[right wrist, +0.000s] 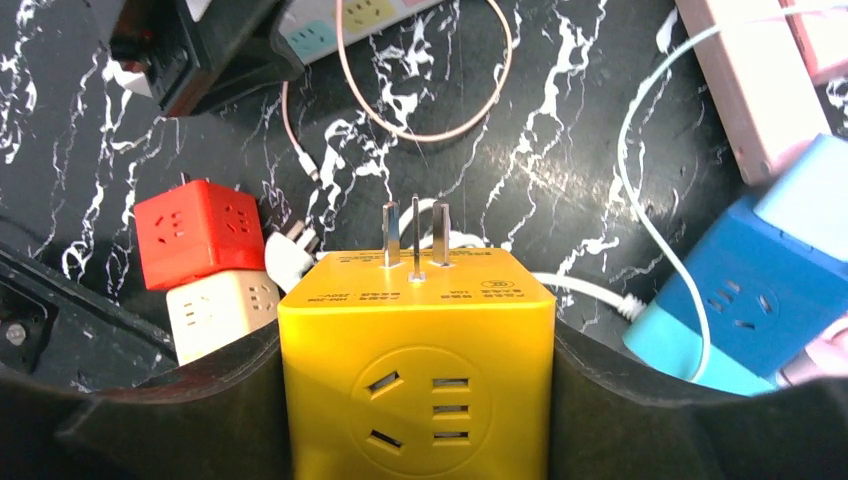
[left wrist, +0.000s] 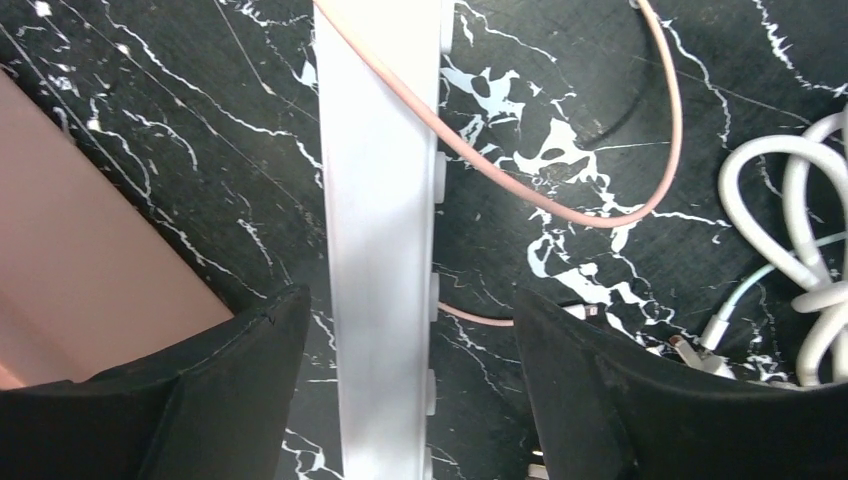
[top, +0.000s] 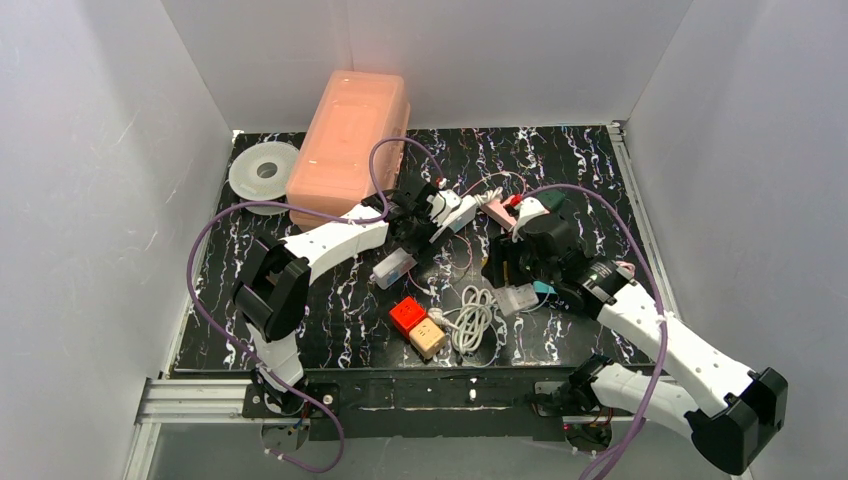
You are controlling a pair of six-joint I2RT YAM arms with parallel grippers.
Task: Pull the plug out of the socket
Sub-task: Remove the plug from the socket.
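The right tool [right wrist: 415,345] was clamped on the yellow plastic cube plug [right wrist: 415,410]. Its three metal prongs [right wrist: 414,235] stood bare above the black white-veined table [right wrist: 560,150], seated in no socket. The long white plastic socket strip [left wrist: 380,250] lay flat near table centre, at about 10 o'clock from the right tool in the top view. Over it the left tool [left wrist: 408,305] straddled with jaws spread, fingers clear of both edges (no hold on it). Separation looked done; what remained, by my reckoning, was setting the cube down and backing off.
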